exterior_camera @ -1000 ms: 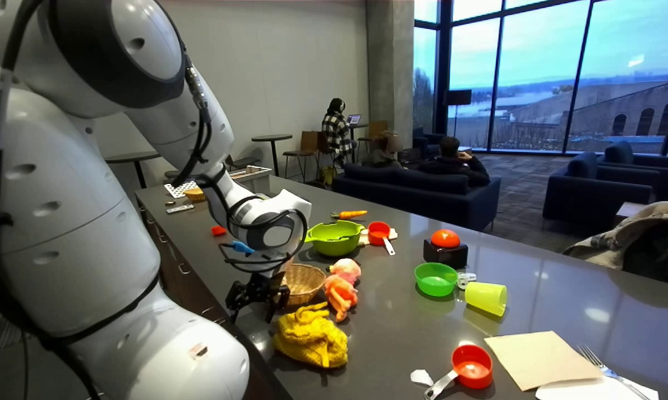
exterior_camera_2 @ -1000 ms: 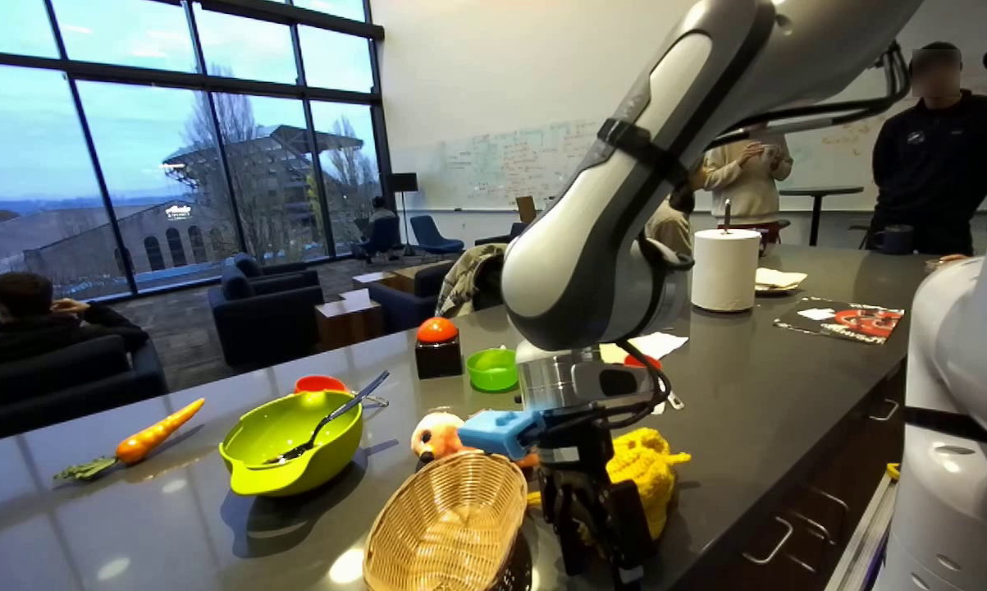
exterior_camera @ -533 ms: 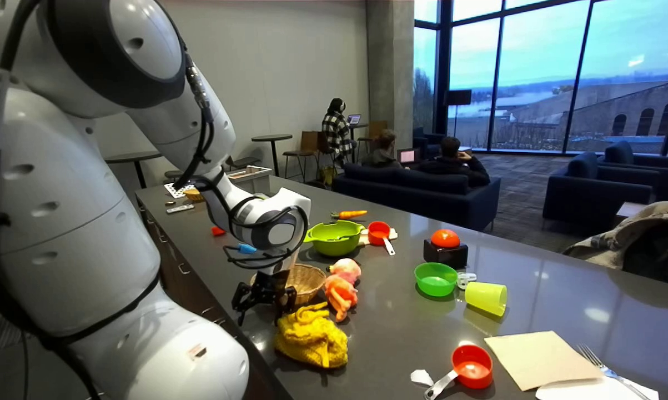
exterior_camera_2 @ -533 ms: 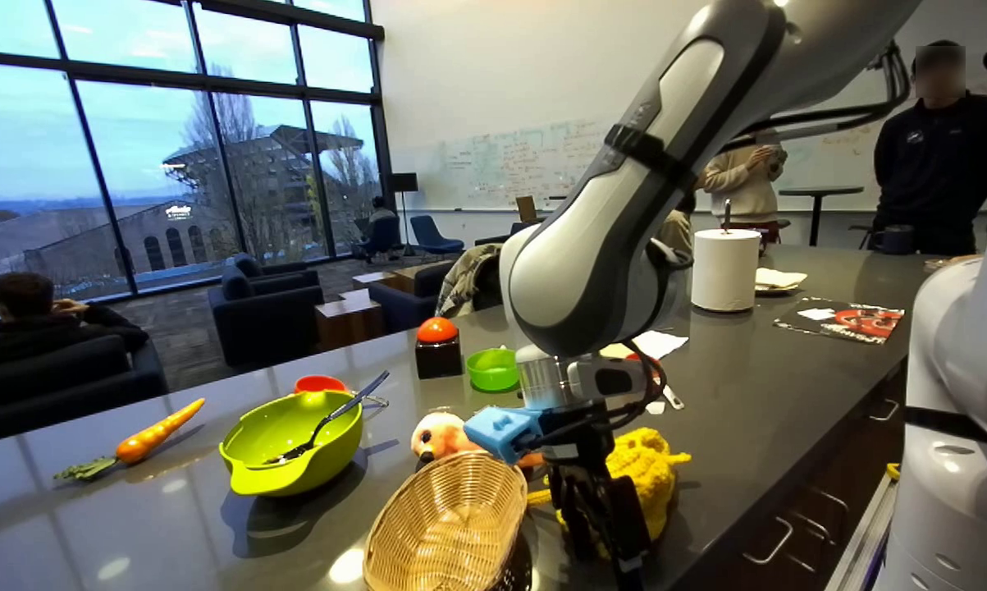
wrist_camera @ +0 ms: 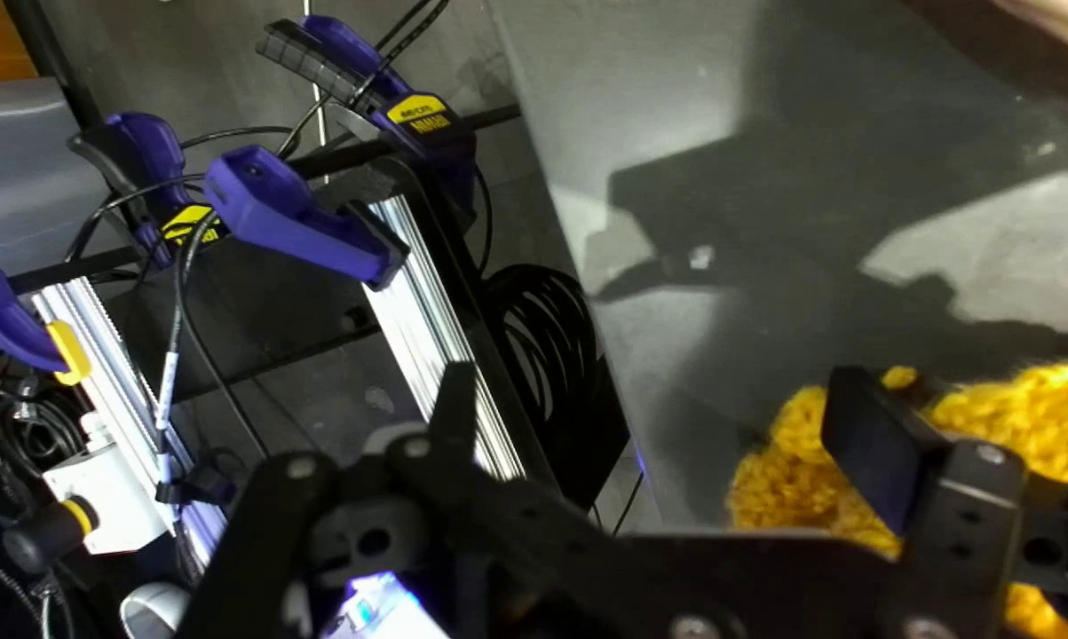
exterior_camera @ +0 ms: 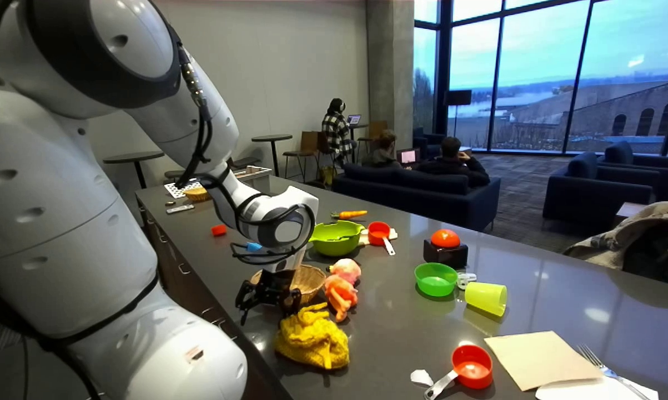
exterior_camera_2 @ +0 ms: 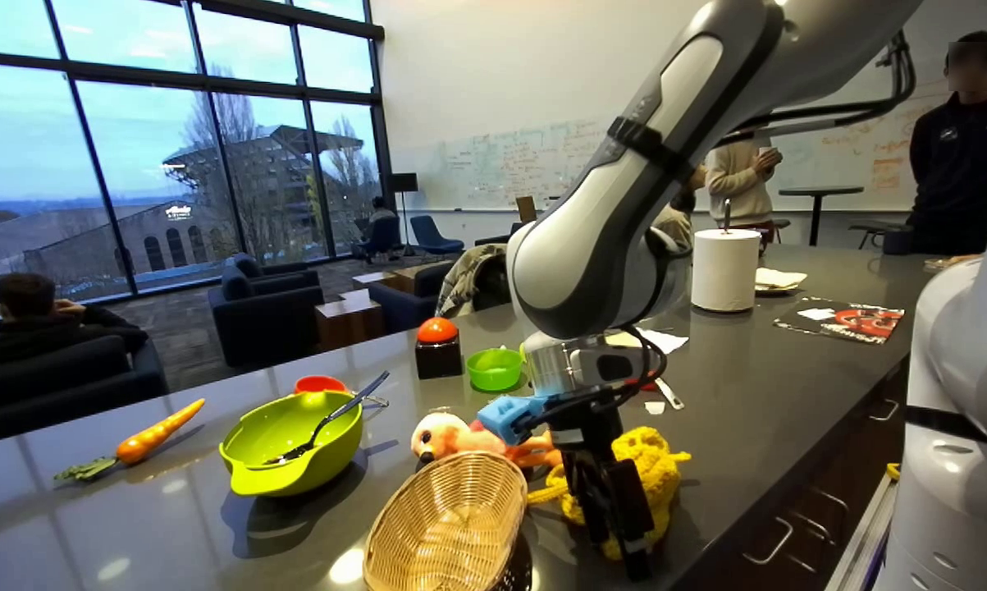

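On the counter (exterior_camera: 383, 333), just beside the basket (exterior_camera_2: 448, 525), the knit (exterior_camera: 314, 341) is set near the edge. The claw (wrist_camera: 662, 417) is held wide and empty; the knit is overlapped by one finger (wrist_camera: 875, 453) in the wrist view (contact cannot be confirmed). For a sound grip, the claw should be centred over the bulk, lowered, then closed slowly across the long axis, since soft folds may slip. That axis appears to be laid along the counter's edge, away from the basket; a strap (exterior_camera_2: 548, 495) is pointed basketward.
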Action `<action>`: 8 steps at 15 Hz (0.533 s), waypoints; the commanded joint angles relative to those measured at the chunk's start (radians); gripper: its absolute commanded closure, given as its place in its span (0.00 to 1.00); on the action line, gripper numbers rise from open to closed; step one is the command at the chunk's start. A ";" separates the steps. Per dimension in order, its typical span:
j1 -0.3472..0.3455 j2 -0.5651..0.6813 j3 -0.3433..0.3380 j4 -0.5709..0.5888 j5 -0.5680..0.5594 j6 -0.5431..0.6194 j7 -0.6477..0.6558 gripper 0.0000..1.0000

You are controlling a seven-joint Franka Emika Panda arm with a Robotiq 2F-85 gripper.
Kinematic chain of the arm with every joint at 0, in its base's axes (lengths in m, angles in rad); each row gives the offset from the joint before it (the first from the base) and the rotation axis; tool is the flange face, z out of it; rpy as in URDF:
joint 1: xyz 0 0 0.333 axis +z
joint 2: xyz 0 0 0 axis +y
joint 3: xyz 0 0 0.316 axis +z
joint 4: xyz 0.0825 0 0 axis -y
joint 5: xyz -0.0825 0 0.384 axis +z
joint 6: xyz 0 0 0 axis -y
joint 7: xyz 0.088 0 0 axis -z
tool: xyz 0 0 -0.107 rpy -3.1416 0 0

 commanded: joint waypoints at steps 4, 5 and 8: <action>-0.082 0.016 -0.048 -0.001 -0.083 -0.004 0.121 0.00; -0.093 0.026 -0.058 -0.001 -0.089 0.006 0.117 0.00; -0.124 0.054 -0.087 -0.001 -0.125 0.016 0.112 0.00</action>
